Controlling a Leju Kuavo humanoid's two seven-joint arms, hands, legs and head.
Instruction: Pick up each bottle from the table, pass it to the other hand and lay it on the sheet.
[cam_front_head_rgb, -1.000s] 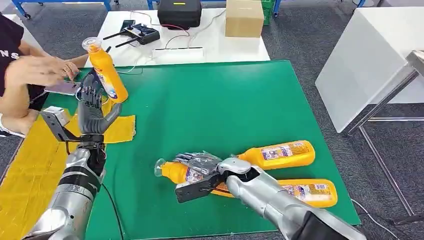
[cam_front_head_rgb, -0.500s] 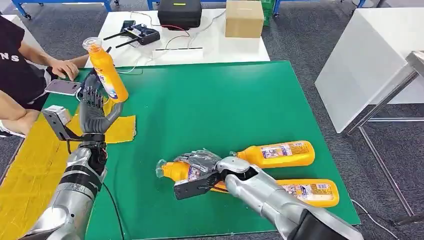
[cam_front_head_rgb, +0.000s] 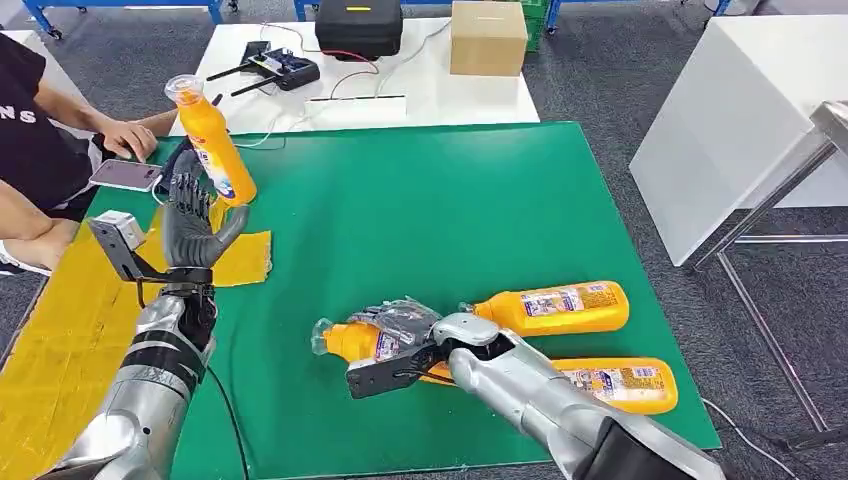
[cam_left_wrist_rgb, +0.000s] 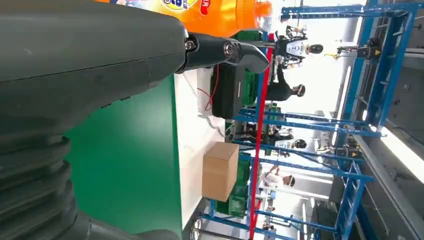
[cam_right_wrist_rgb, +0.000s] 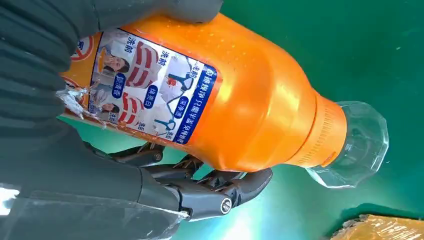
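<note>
**Right hand wraps a lying bottle as the left hand stands spread beside an upright one**

On the green table mat, the robot's right hand lies over an orange detergent bottle resting on its side, clear cap pointing toward the robot's left. In the right wrist view the thumb crosses one side of the bottle's body and the dark fingers curl round under the other, so the hand grips the bottle, which is low over the mat; whether it is touching cannot be told.

Just beyond that hand, 2 more orange bottles lie on their sides near the mat's right edge: a farther bottle and a nearer bottle, roughly parallel, the arm crossing in front of the nearer one.

On the robot's left, the left hand is raised with its fingers pointing up and apart, holding nothing. An upright orange bottle stands tilted just beyond it, its base near the far edge of the yellow sheet that covers the mat's left side. The left wrist view shows a dark fingertip close against that bottle's orange body; contact cannot be confirmed.

At the left edge a seated person's hand rests beside a phone. On the white table behind stand a black case, a cardboard box and a black controller with antennas
</note>
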